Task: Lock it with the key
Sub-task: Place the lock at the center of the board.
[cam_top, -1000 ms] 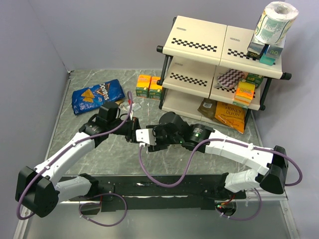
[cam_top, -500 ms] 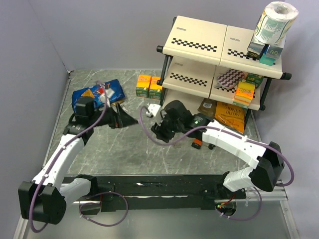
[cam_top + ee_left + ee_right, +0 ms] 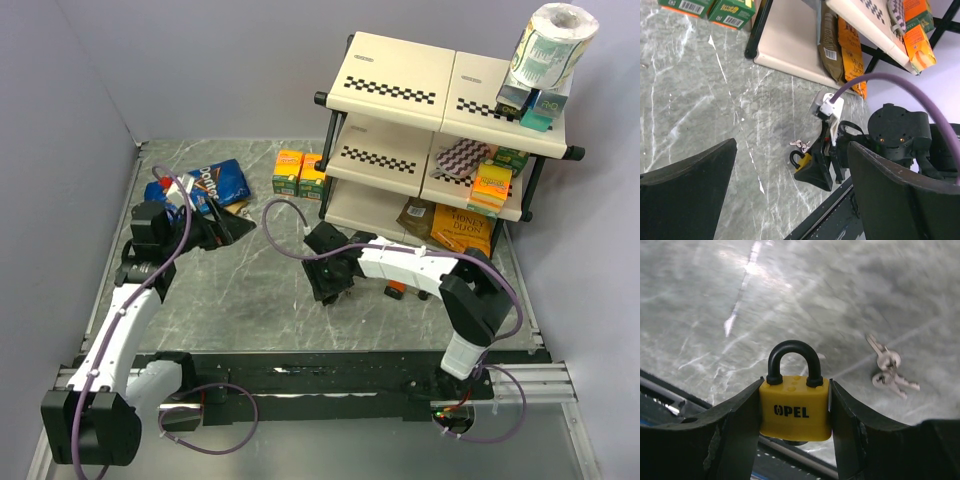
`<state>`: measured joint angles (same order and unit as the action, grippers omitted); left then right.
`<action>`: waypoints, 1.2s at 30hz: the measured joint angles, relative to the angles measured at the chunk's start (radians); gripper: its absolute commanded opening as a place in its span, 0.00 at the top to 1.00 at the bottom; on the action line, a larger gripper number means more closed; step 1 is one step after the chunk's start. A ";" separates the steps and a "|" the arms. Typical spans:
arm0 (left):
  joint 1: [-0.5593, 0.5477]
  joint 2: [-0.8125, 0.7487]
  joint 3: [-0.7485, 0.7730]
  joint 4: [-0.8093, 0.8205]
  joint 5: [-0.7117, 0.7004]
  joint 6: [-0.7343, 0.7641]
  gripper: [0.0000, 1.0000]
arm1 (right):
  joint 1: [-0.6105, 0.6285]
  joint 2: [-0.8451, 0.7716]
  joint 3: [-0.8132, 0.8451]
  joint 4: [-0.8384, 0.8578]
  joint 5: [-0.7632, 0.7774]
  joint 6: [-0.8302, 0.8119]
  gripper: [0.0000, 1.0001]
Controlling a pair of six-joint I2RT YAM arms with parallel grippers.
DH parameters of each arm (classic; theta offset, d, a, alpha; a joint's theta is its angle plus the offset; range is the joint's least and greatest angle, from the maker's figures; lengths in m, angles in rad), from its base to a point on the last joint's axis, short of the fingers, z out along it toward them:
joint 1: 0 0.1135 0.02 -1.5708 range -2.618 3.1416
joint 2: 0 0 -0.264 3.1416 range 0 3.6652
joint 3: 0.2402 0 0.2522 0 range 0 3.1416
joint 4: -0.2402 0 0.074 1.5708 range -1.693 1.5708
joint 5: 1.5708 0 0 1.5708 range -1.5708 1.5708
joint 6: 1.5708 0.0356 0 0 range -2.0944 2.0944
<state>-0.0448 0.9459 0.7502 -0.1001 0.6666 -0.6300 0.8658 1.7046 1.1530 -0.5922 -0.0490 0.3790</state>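
Right gripper [image 3: 796, 390]: its two fingers pinch the yellow padlock [image 3: 795, 407] by its narrow sides, with the shackle [image 3: 792, 362] pointing away from the wrist. Both legs of the shackle meet the top of the body. The body bears the word OPEL. The lock is held low over the table [image 3: 240, 310], in front of the rack.

Keys [image 3: 888, 370]: a small bunch lies flat on the marble, beyond the padlock and to its right in the right wrist view. It is near the lock but not touching it.

Left gripper [image 3: 232, 229]: fingers spread wide, nothing between them. It hangs well to the left of the lock and faces it.

Shelf rack [image 3: 440, 130], three tiers:
- Top tier: a wrapped paper roll [image 3: 555, 45] stands on small boxes [image 3: 540, 108] at the right end.
- Middle tier: a checkered pouch [image 3: 462, 158] and an orange box [image 3: 490, 188].
- Bottom tier: a brown bag [image 3: 415, 213] and an orange Honey Dijon bag [image 3: 463, 233] lean side by side.

Surroundings: a blue Doritos bag [image 3: 205, 183] lies just behind the left gripper. Two orange-and-green boxes [image 3: 300, 172] stand beside the rack's left leg. A purple cable [image 3: 285, 225] loops over the table between the two grippers.
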 measured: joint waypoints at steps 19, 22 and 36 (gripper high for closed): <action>0.004 0.053 -0.084 0.113 0.077 -0.018 0.04 | -0.010 0.075 0.002 0.058 0.066 0.198 1.00; 0.004 0.054 -0.090 0.119 0.078 -0.018 0.04 | -0.010 0.103 0.015 0.057 0.080 0.210 1.00; 0.013 0.080 -0.092 0.108 0.029 -0.009 0.04 | -0.008 0.165 0.072 0.024 0.101 0.244 0.23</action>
<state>-0.0322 1.0256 0.6582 0.0074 0.6952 -0.6388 0.8577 1.8694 1.2247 -0.5678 0.0521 0.6231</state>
